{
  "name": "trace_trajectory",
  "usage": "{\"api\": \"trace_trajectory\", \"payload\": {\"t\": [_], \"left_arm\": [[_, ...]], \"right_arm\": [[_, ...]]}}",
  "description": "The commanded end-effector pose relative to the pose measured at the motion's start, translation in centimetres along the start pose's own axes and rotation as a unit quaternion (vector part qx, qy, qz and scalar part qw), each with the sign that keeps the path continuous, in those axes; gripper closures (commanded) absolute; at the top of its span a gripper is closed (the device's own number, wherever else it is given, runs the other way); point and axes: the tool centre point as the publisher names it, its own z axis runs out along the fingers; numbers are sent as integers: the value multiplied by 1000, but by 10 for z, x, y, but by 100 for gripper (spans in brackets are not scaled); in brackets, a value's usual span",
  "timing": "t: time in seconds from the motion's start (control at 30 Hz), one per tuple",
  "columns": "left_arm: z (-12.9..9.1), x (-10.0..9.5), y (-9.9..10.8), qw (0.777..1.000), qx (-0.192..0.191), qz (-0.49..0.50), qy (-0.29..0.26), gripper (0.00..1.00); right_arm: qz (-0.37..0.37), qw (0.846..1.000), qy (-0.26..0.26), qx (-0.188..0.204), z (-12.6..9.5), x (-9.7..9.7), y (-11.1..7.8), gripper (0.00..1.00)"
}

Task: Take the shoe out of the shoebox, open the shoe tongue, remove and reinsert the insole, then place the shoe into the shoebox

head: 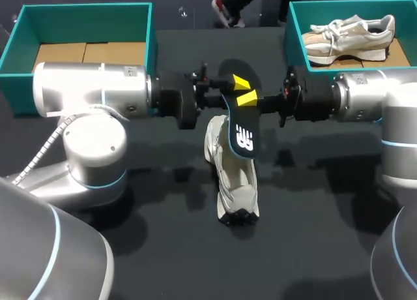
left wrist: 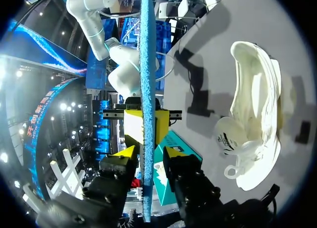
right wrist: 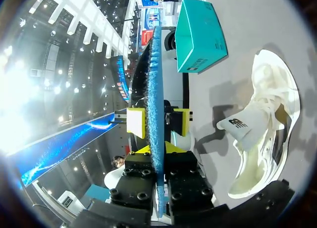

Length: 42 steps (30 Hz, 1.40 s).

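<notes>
A black insole with a blue underside hangs on edge above the pale grey shoe, which lies on the dark table. My right gripper is shut on the insole; it comes in from the right in the head view. My left gripper faces it at the same end of the insole. Its yellow tips stand on either side with a small gap, so it is open. The shoe lies below both grippers with its tongue raised.
A teal shoebox at the back right holds a second pale shoe. Another teal shoebox at the back left shows only its cardboard floor. My arms' bases stand at both front corners.
</notes>
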Motion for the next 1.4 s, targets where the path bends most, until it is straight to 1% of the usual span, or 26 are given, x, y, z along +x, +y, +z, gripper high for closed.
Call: {"api": "trace_trajectory", "payload": {"t": [0.03, 0.1, 0.13, 0.17, 0.2, 0.4, 0.43, 0.47, 0.5, 0.67, 0.77, 0.8, 0.9, 0.97, 1.17, 1.3, 1.33, 1.4], "left_arm": [[7, 1, 1, 1000, 0, 0, 0, 70], [9, 1, 1, 1000, 0, -1, 0, 74], [9, 1, 1, 1000, 0, -2, -1, 80], [10, 1, 1, 1000, 0, -2, -1, 95], [11, 2, 1, 1000, 0, -3, -1, 100], [10, 0, 0, 1000, 3, -7, -5, 100], [8, -1, -1, 1000, 3, -7, -6, 100], [7, -1, -1, 1000, 4, -7, -6, 100], [5, -2, -2, 1000, 4, -7, -7, 100], [-11, -5, -4, 1000, -2, -7, -9, 100], [-23, -8, -7, 1000, -3, -8, -10, 100], [-27, -8, -9, 1000, -3, -9, -10, 100], [-38, -12, -14, 1000, -3, -10, -13, 100], [-44, -14, -16, 1000, -4, -11, -17, 100], [-64, -23, -25, 1000, -20, 2, -20, 100], [-74, -26, -32, 1000, -15, 1, -14, 100], [-76, -27, -34, 1000, -14, 1, -11, 100], [-80, -28, -38, 1000, -5, -6, -5, 100]], "right_arm": [[0, 1000, -1, -1, 0, 0, -1, 100], [0, 1000, -1, -1, 0, 0, -1, 100], [0, 1000, -1, -1, 0, 0, -1, 100], [0, 1000, -1, -1, 0, 0, -1, 100], [0, 1000, -1, -1, 0, 0, -1, 100], [0, 1000, -1, -1, 0, 0, -1, 100], [-4, 1000, 3, 0, -1, 0, -1, 97], [-10, 1000, 6, 0, -2, -1, -2, 63], [-15, 1000, 6, 0, -3, -1, -2, 0], [-55, 998, 4, 8, -17, -1, -8, 0], [-84, 996, -5, 16, -27, -1, -13, 0], [-93, 995, -15, 19, -31, -2, -14, 0], [-138, 989, -38, 43, -42, -3, -16, 0], [-136, 989, -35, 46, -51, -9, -16, 0], [-136, 989, -35, 46, -51, -9, -16, 0], [-136, 989, -35, 46, -51, -9, -16, 0], [-175, 981, -34, 72, -52, -11, -16, 0], [-232, 965, -66, 99, -57, -13, -18, 0]]}}
